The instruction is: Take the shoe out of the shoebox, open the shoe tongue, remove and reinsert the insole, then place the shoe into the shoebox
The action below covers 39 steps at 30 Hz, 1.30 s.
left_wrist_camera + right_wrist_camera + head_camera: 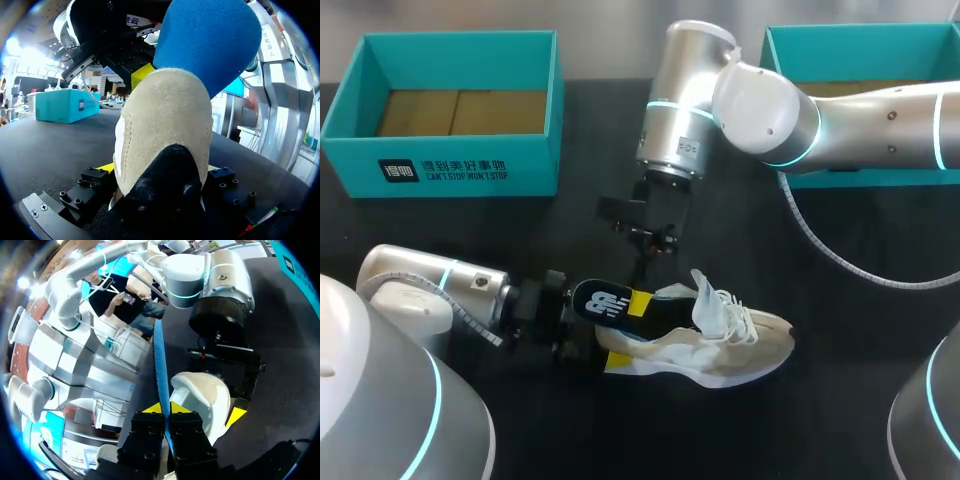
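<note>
A beige and white shoe (720,345) stands upright on the black table, toe toward the right, tongue and laces pulled up. My left gripper (608,340) stands wide and is closed on the heel (165,115), which fills the gap between its fingers. The insole (605,302), black on top and blue underneath (210,40), sticks up out of the heel opening. My right gripper (638,300) comes down from above and is shut on the insole's thin edge (160,365), right above the heel (200,395).
An open teal shoebox (470,170) stands at the back left with brown cardboard inside. A second teal box (840,35) sits at the back right, partly behind my right arm. Bare black tabletop lies in front of the shoe and to its right.
</note>
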Motion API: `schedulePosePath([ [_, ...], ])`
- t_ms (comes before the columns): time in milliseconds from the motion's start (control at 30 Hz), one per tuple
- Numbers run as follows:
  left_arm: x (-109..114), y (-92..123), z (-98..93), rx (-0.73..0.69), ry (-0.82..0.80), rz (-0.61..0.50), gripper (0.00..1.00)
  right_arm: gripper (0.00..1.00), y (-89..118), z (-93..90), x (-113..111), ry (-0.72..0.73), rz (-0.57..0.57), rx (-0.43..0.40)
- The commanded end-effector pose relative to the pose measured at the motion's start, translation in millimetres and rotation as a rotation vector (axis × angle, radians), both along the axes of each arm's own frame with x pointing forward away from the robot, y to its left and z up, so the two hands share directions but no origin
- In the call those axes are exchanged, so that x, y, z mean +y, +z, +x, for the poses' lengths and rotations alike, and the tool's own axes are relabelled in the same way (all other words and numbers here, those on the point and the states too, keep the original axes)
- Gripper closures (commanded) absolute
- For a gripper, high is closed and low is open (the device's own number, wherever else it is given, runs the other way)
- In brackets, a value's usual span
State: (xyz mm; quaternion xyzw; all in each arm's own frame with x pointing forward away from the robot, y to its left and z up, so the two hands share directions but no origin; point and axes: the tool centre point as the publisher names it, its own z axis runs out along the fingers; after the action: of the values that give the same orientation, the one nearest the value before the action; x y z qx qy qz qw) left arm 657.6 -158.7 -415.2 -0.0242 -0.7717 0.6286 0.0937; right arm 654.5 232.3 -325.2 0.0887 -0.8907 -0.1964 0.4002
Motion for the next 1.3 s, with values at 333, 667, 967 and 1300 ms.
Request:
schedulePosePath([
  [333, -1, 0, 0.5, 0.000, 0.000, 0.001, 1.00, 0.47, -10, -4.1, -6, -0.057, 0.012, 0.054],
  [667, -1, 0, 0.5, 0.000, 0.000, 0.001, 1.00, 0.53, -11, -12.6, -5, -0.104, 0.033, 0.092],
  [967, -1, 0, 0.5, 0.000, 0.000, 0.001, 1.00, 0.56, -3, -9.2, -1, -0.133, 0.054, 0.085],
  [1300, -1, 0, 0.5, 0.000, 0.000, 0.001, 1.00, 0.69, -3, -3.4, 0, -0.141, 0.047, 0.089],
])
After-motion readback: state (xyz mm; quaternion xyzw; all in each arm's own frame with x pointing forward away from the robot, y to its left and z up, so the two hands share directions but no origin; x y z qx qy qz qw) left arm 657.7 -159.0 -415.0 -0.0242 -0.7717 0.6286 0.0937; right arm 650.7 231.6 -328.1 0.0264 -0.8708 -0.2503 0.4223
